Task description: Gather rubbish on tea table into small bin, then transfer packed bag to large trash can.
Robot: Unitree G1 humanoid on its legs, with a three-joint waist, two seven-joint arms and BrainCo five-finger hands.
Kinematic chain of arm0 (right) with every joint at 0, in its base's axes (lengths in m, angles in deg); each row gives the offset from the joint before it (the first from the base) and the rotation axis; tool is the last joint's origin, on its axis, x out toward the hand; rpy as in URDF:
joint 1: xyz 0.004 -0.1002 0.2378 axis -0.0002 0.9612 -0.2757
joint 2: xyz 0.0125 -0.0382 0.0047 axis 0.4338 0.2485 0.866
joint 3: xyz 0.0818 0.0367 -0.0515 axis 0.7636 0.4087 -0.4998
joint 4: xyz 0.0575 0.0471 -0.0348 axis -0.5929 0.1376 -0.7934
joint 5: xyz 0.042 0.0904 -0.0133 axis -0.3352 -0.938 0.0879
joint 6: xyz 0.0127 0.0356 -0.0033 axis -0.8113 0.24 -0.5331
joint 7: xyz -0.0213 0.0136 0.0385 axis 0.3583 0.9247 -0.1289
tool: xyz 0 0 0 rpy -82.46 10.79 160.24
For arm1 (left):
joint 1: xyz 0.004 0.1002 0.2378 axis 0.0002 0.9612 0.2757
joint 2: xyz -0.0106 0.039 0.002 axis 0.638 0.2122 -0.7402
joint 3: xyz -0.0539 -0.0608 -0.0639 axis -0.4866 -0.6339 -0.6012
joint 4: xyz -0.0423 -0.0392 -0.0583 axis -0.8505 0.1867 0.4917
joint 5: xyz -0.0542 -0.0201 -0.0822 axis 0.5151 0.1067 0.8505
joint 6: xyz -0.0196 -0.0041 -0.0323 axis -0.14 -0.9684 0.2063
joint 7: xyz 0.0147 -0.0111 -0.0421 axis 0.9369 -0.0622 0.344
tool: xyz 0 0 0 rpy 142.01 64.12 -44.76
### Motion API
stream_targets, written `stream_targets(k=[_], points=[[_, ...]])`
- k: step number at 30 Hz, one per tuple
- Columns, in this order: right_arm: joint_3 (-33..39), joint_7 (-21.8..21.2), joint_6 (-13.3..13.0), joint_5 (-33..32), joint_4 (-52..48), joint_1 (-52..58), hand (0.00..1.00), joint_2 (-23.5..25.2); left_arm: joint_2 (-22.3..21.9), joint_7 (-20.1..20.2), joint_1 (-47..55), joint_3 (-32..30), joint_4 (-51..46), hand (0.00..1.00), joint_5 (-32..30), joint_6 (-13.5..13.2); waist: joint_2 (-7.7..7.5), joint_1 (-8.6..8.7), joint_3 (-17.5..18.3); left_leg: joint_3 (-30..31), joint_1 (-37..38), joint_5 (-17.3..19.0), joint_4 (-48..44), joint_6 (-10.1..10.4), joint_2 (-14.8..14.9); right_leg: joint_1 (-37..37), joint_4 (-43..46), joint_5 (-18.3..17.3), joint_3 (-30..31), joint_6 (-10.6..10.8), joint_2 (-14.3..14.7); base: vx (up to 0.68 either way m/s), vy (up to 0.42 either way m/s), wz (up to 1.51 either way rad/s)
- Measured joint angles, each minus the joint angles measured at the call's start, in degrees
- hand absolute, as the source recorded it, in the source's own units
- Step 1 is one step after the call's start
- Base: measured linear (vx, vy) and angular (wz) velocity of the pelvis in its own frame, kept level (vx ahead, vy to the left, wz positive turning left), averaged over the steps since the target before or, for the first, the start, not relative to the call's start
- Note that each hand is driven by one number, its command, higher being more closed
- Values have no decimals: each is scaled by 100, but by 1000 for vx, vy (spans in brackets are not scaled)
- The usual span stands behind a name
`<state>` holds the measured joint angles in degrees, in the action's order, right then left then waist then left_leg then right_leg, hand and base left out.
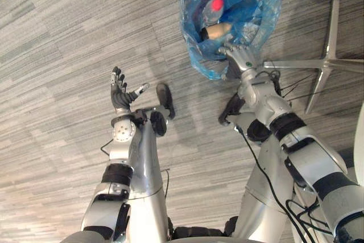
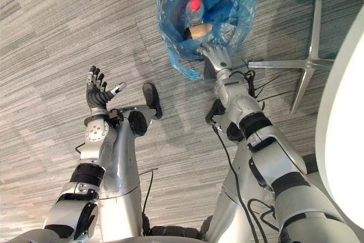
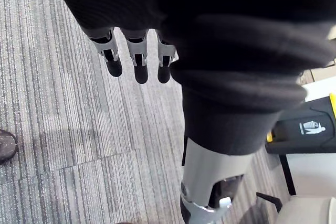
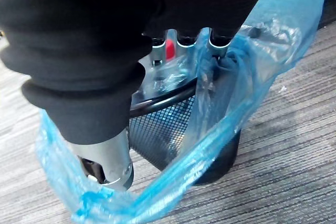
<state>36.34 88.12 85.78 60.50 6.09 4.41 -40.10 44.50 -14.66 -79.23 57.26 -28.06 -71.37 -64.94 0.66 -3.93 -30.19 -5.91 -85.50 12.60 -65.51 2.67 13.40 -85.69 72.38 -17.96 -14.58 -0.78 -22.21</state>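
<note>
Risk note: your right hand (image 1: 243,56) sits at the rim of the small bin (image 4: 157,135) on the carpet (image 1: 57,55), grip unconfirmable, left hand (image 1: 119,96) open and idle; lift now and the blue bag (image 1: 263,4) may slip or tear, spilling the red-capped bottle (image 1: 216,4).

One sign: white pictogram (image 3: 313,127) of a figure dropping litter, on the front of the black trash can (image 3: 291,137), left wrist view. Print line under it too small to read.
</note>
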Motion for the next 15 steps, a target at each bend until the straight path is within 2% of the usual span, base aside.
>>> stream_targets(k=[7, 15], points=[[1, 12, -47, -226, -329, 97, 100, 21, 11, 1, 1, -7, -1, 0, 11, 44, 0, 3, 0, -18, 0, 13, -45, -22, 17, -3, -2, -15, 30, 28, 13, -24, 24, -2], [185, 23, 8, -400, -1020, 167, 100, -39, 9, 3, 17, -6, 16, 0, 0, 60, -1, 14, 1, -52, 42, 2, -68, -4, 60, -2, -55, 30, 80, -38, 105, -18, 22, -5]])
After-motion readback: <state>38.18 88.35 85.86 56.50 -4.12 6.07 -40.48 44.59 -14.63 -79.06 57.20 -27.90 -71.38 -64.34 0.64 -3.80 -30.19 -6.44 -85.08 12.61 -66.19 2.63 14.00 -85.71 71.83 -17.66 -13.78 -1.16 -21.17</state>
